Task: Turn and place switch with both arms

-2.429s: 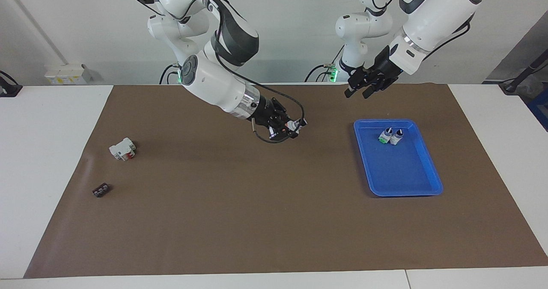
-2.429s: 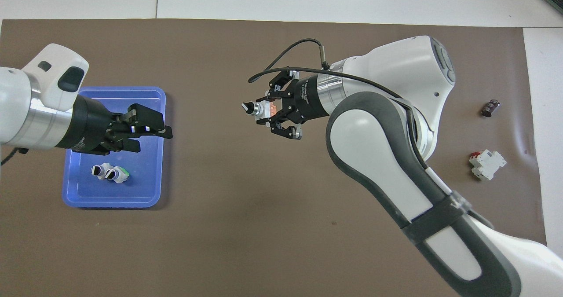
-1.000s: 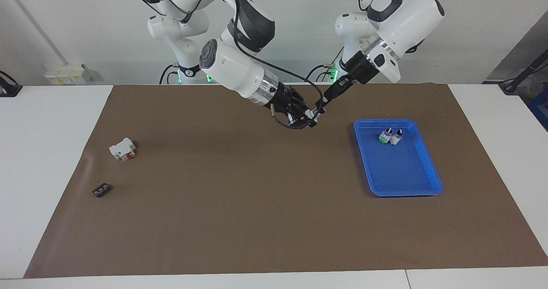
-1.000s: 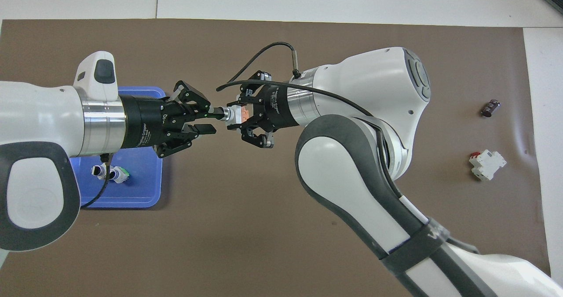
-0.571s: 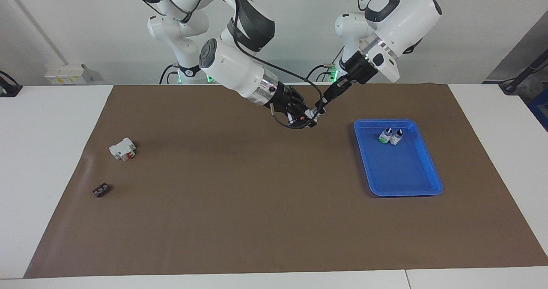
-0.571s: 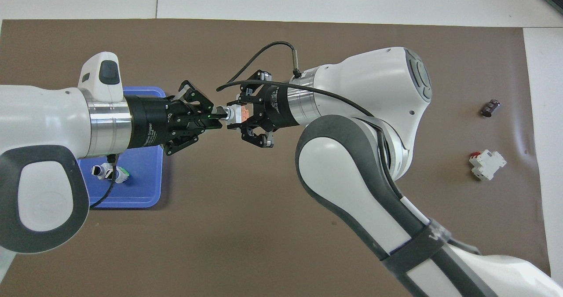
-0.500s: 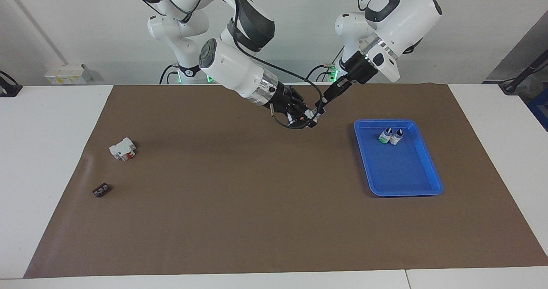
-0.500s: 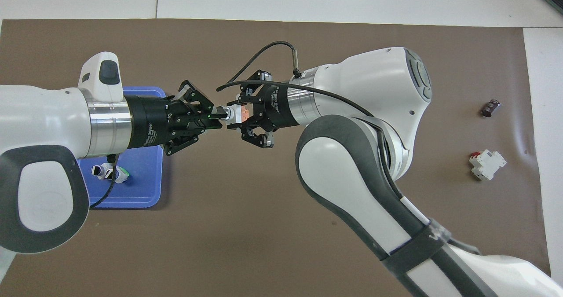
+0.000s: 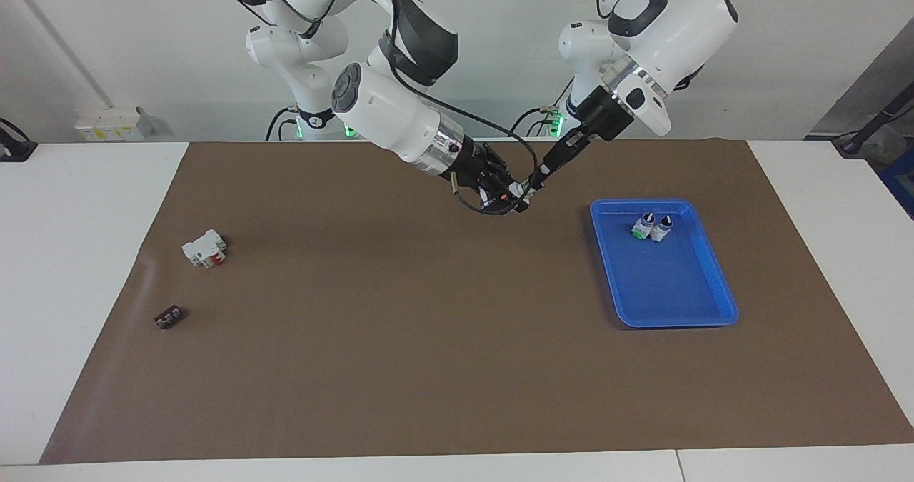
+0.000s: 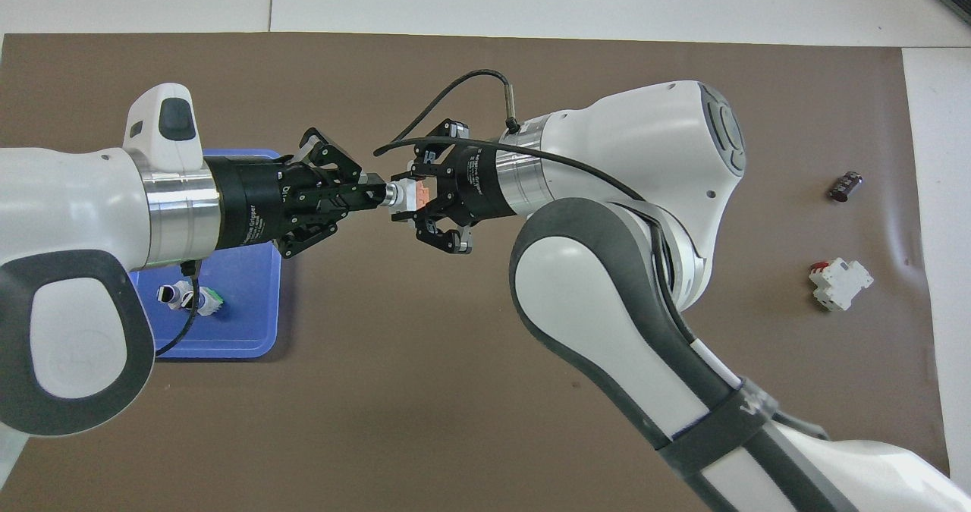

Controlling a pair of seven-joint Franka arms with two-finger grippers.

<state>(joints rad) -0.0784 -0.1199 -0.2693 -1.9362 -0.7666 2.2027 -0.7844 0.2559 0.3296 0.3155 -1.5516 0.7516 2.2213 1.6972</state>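
Observation:
The switch (image 10: 403,193) hangs in the air over the brown mat, a white body with an orange block showing on top. My right gripper (image 10: 416,197) is shut on its body; in the facing view this gripper (image 9: 508,196) and the switch (image 9: 517,198) sit close together. Coming from the tray's end, my left gripper (image 10: 373,192) meets the switch end on, and its fingertips stand part open around the black knob. The facing view shows the left gripper (image 9: 534,181) slanting down onto the knob.
A blue tray (image 9: 685,303) toward the left arm's end holds two more small switches (image 9: 651,228). A white breaker block with a red part (image 9: 204,248) and a small dark flat piece (image 9: 168,317) lie toward the right arm's end.
A second ago the left gripper's fingers stood open around the knob; they have since narrowed around it but not shut, and the left wrist has rolled a little. The right arm has held still.

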